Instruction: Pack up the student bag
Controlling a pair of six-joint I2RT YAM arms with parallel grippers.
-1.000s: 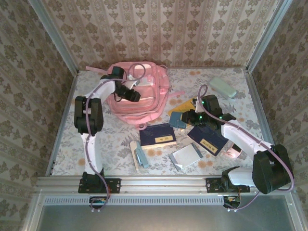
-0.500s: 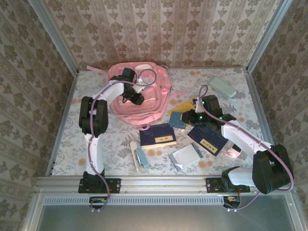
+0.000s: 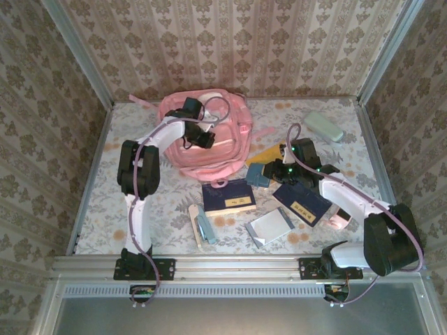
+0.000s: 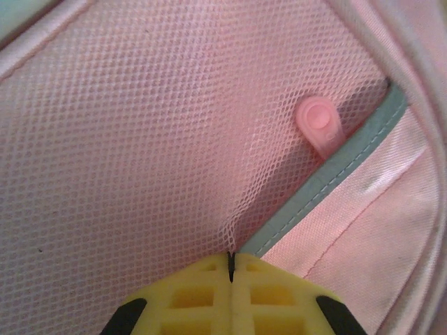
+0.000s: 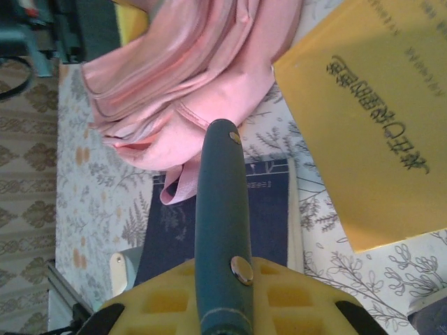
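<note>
Top external view showed the student bag (image 3: 225,152) slumped at the far left-centre of the tabletop (image 3: 115,209), close to the back wall, with the left arm reaching onto its upper face. In the left wrist view the left fingers (image 4: 199,296) were pressed fully together. The bag's pink mesh (image 4: 154,139) and teal binding (image 4: 328,181) ran into the seam between them, so they appeared to pinch a mesh pocket's edge. A pink zip pull (image 4: 318,124) lay just beside that binding. In the right wrist view the right fingers (image 5: 160,296) were clamped on a slim teal case (image 5: 222,209), whose tip pointed toward the bag's near edge above a navy notebook (image 5: 269,216). A yellow booklet (image 5: 370,125) lay beside it. The step looked like holding the bag open for the case. To do that well, the pinch should stay firm and lift up and back so the fabric opens rather than drags the whole bag. The case should go in lengthwise, clear of the loose strap, and be released only once it is well inside.
</note>
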